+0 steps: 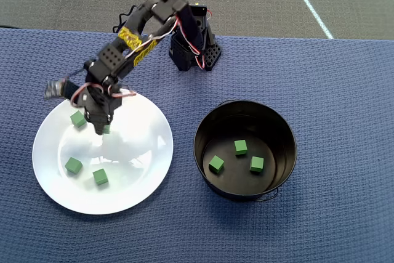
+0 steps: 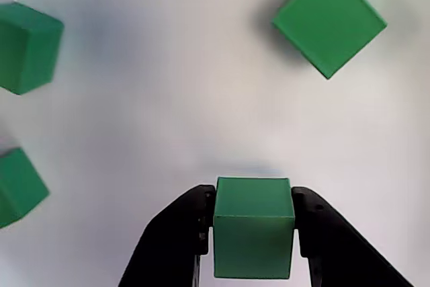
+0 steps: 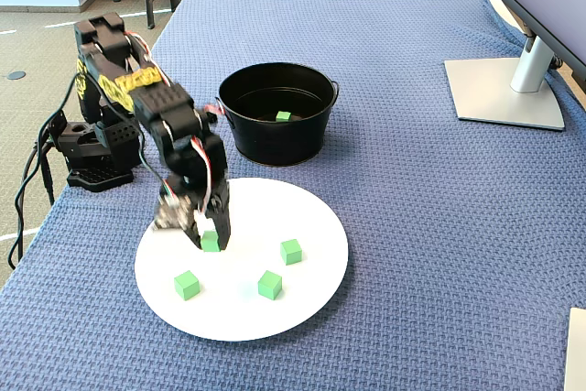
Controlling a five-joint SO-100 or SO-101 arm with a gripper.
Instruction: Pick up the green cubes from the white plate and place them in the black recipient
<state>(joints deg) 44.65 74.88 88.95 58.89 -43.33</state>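
White plate sits left of the black pot in the overhead view; three green cubes already in the pot, three loose on the plate. Arm folded down over the plate. Gripper closed on a fourth cube, flat opposite faces pinched. Cube looks light, rigid, non-slippery.

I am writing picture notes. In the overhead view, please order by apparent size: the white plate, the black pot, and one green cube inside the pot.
1. white plate, the widest.
2. black pot, clearly narrower than the plate.
3. green cube on the pot's floor, far smaller than both.
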